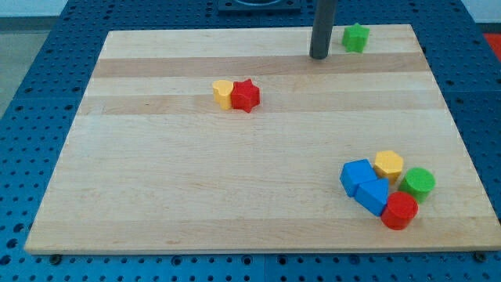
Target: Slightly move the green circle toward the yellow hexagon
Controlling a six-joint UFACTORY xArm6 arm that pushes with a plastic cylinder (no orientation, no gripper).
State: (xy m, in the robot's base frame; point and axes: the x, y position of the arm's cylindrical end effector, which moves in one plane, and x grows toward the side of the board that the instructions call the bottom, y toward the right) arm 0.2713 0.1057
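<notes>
1. Stood near the view's top: my tip (318,56), just left of the green star (355,37), not touching it.
2. No pincer here, only a plain rod, holding nothing.
3. Sat low on the view's right of the wooden board (156,196): green circle (419,182), just beside the yellow hexagon (388,164).
4. Bunched close by: two blue blocks (364,185) and a red circle (400,210).
5. Touched side by side, left of the middle: yellow block (223,92) and red star (246,95).

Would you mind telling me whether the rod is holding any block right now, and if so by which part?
Nothing is held. My tip rests free on the board, just left of the green star, touching no block.
</notes>
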